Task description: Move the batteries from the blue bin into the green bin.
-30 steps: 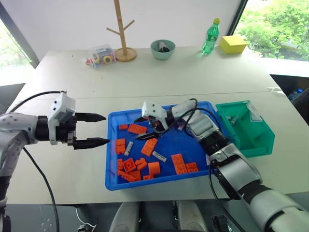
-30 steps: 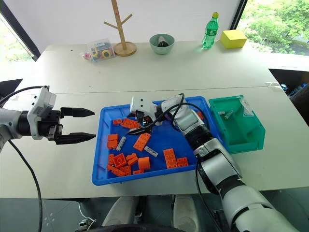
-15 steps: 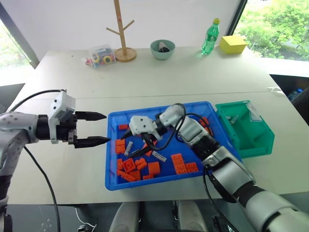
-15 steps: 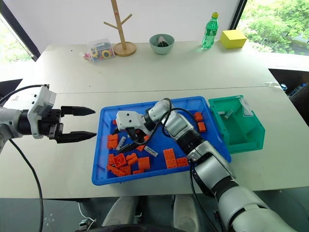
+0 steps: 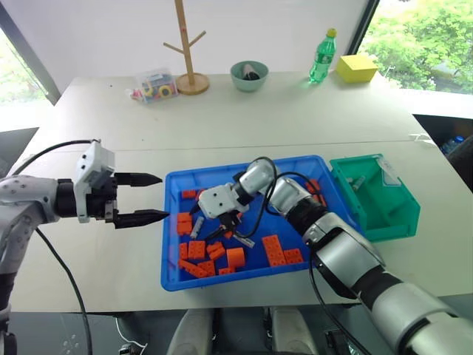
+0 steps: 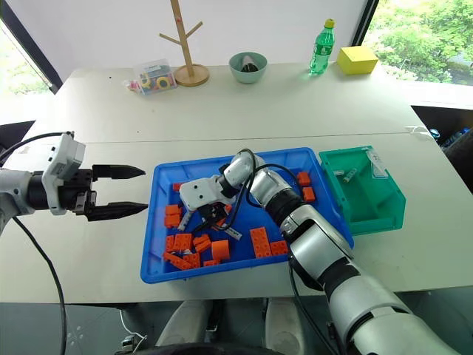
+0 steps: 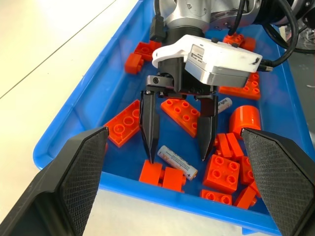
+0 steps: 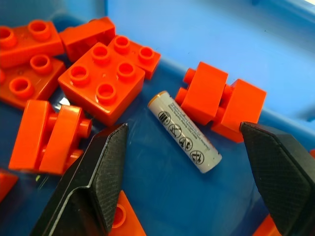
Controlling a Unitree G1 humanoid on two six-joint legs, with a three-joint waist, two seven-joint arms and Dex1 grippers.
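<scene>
Right gripper [image 7: 178,158], jaws spread, straddles a battery [image 8: 184,131]: light, rigid, slick; pinch mid-barrel, it may roll.

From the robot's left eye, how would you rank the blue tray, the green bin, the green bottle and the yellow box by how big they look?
1. blue bin
2. green bin
3. green bottle and yellow box look about alike; both stand farther back, so they are left unranked.

Table [image 5: 244,126] — blue bin [image 5: 171,222], green bin [image 5: 399,222], bowl [image 5: 249,75], bottle [image 5: 322,56].

Glossy plastic blue bin [image 5: 174,229], orange bricks [image 8: 102,82]
</scene>
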